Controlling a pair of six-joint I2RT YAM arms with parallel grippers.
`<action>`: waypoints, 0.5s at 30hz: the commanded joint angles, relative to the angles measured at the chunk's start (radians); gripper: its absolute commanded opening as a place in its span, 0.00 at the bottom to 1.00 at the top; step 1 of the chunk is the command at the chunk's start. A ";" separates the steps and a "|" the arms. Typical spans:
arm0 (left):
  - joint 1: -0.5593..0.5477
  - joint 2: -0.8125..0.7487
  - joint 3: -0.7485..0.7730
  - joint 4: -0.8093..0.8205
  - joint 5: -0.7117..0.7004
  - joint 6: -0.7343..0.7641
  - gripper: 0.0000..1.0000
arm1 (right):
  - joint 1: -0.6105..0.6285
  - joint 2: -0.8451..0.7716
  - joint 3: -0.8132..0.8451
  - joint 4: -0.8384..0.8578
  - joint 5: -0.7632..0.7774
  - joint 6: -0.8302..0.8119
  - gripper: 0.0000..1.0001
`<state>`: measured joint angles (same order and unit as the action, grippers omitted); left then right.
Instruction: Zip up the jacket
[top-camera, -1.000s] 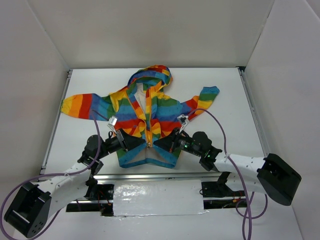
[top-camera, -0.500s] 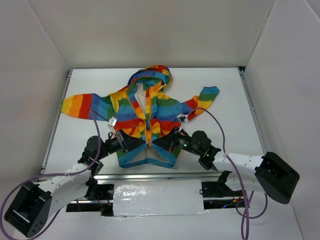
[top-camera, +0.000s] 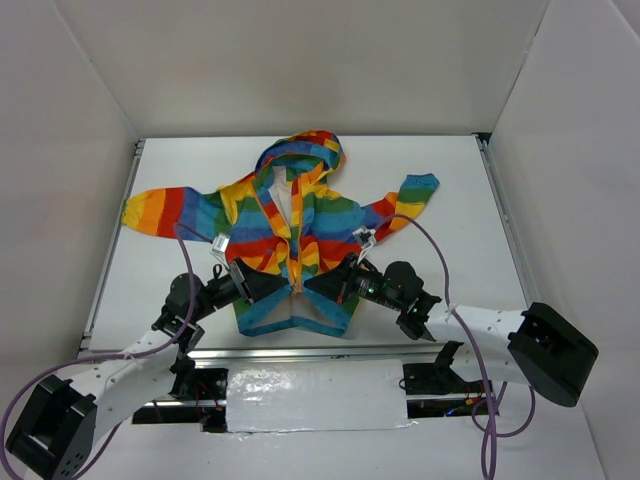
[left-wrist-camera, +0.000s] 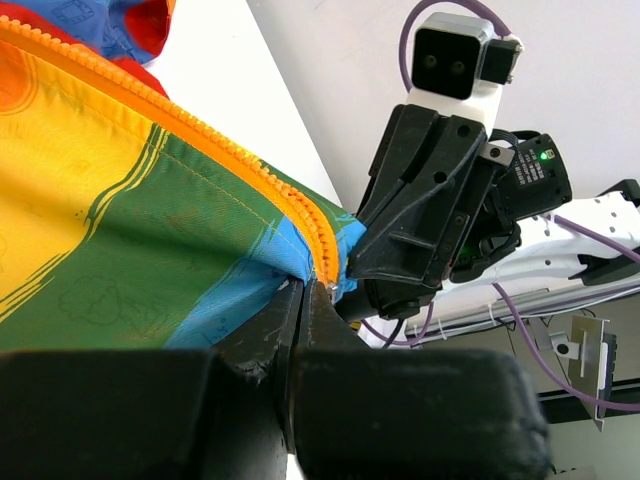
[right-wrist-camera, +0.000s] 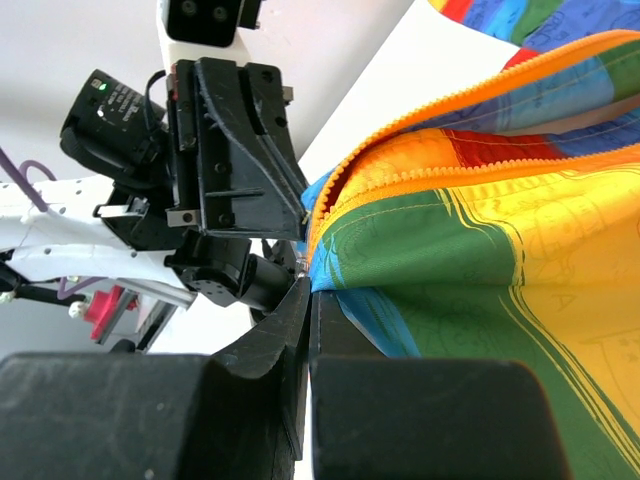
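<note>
The rainbow-striped hooded jacket (top-camera: 300, 215) lies flat on the white table, hood at the far side and sleeves spread out. Its orange zipper (top-camera: 296, 240) is open along the front. My left gripper (top-camera: 288, 287) and right gripper (top-camera: 310, 285) meet tip to tip at the bottom end of the zipper, above the blue hem. In the left wrist view my left gripper (left-wrist-camera: 312, 290) is shut on the zipper's lower end (left-wrist-camera: 325, 262), with the right gripper's body (left-wrist-camera: 420, 220) just beyond. In the right wrist view my right gripper (right-wrist-camera: 309, 290) is shut on the blue hem edge (right-wrist-camera: 335, 270) by the zipper.
White walls enclose the table on three sides, with metal rails (top-camera: 108, 260) along its left and right edges. A foil-taped strip (top-camera: 315, 395) covers the near edge between the arm bases. Purple cables (top-camera: 440, 255) loop above both arms.
The left arm has shifted slightly and its cable loop has moved. Both grippers stay shut at the zipper's bottom end. The jacket has barely moved.
</note>
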<state>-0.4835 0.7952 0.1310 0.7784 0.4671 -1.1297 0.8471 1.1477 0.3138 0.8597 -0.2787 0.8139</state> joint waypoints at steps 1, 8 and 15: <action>-0.006 0.001 0.035 0.045 -0.001 0.004 0.00 | -0.005 -0.003 0.002 0.096 -0.027 -0.015 0.00; -0.006 0.001 0.030 0.061 -0.002 -0.005 0.00 | -0.005 0.001 -0.015 0.121 -0.031 -0.013 0.00; -0.006 0.001 0.025 0.081 0.010 -0.018 0.00 | -0.008 0.009 -0.009 0.113 -0.019 -0.010 0.00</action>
<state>-0.4835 0.8009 0.1310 0.7795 0.4664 -1.1336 0.8459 1.1511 0.3012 0.8959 -0.2962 0.8139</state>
